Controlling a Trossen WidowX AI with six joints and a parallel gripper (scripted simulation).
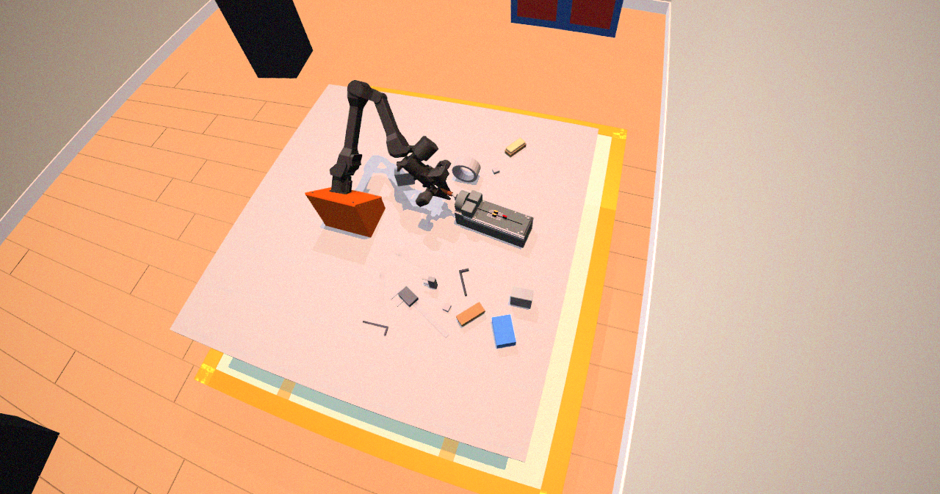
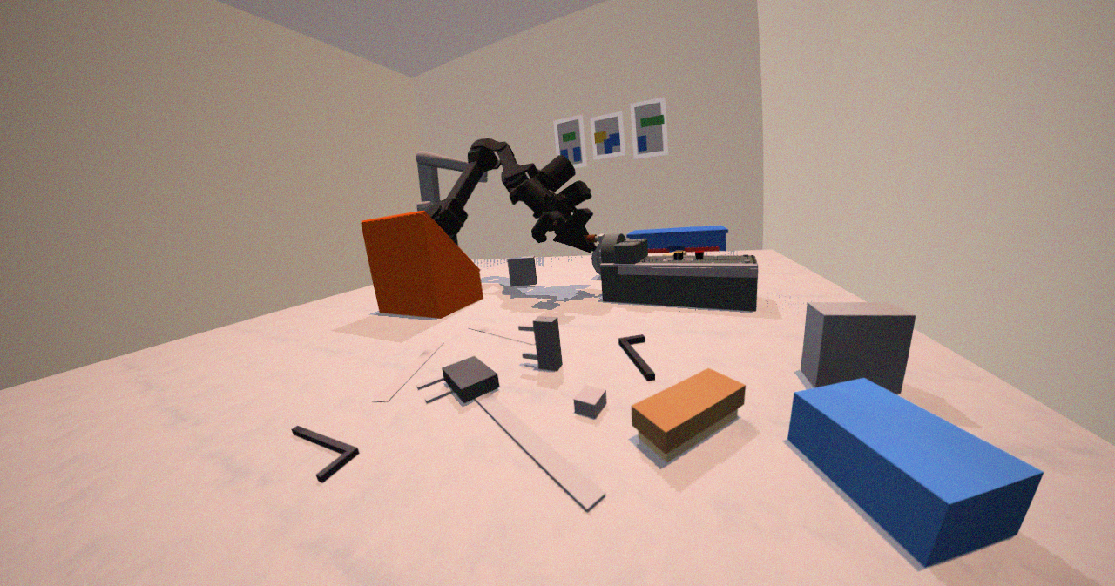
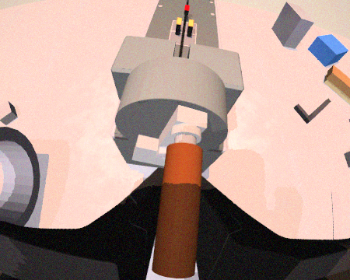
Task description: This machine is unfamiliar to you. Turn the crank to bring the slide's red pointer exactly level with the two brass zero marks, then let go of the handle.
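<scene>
The machine [image 1: 493, 228] [image 2: 678, 285] [image 3: 171, 83] is a dark box with a slotted top and a round grey crank hub at its near end. The orange crank handle [image 3: 183, 167] sticks out of the hub's face. My gripper [image 1: 449, 193] [image 2: 591, 242] [image 3: 176, 176] is shut on the handle, one dark finger on each side. The red pointer [image 3: 187, 8] [image 1: 504, 216] stands in the slot beyond the two brass zero marks [image 3: 184, 24], farther from the hub than they are. A gap shows between pointer and marks.
A grey ring [image 1: 465, 171] [image 3: 19, 179] lies beside the hub. A grey block [image 1: 521, 299] [image 2: 857, 348], a blue block [image 1: 503, 330] [image 2: 904, 466], an orange block [image 1: 470, 314] [image 2: 690, 411] and black L-shaped bars [image 1: 463, 282] [image 2: 326, 450] lie on the table in front of the machine.
</scene>
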